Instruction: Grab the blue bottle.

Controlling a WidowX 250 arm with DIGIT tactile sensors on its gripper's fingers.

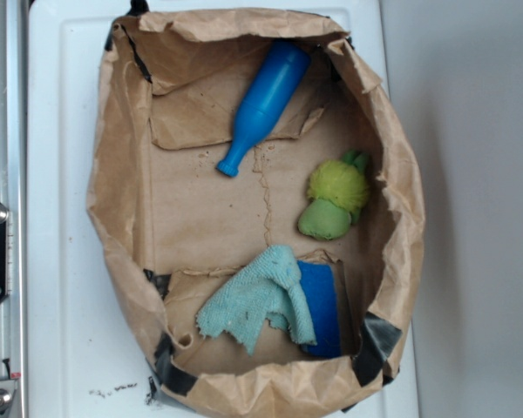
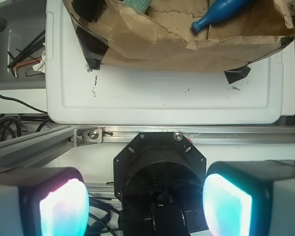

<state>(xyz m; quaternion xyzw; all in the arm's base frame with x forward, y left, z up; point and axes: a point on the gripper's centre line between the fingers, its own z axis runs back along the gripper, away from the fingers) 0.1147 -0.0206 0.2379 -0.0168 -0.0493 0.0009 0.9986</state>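
The blue bottle [image 1: 263, 108] lies tilted at the back of the brown paper bag [image 1: 122, 174], mouth pointing down-left toward the bag's middle. In the wrist view its neck and mouth [image 2: 217, 13] show at the top right, inside the bag. My gripper [image 2: 145, 206] does not show in the exterior view. In the wrist view its two glowing pads [image 2: 64, 209] stand wide apart with nothing between them. It hangs over the robot's black base, well away from the bag and bottle.
A green plush [image 1: 336, 198] lies at the bag's right side. A light teal cloth [image 1: 253, 300] partly covers a flat dark-blue block [image 1: 322, 305] at the front. The bag sits on a white lid [image 2: 162, 98]. An aluminium rail [image 2: 137, 135] and cables lie near the base.
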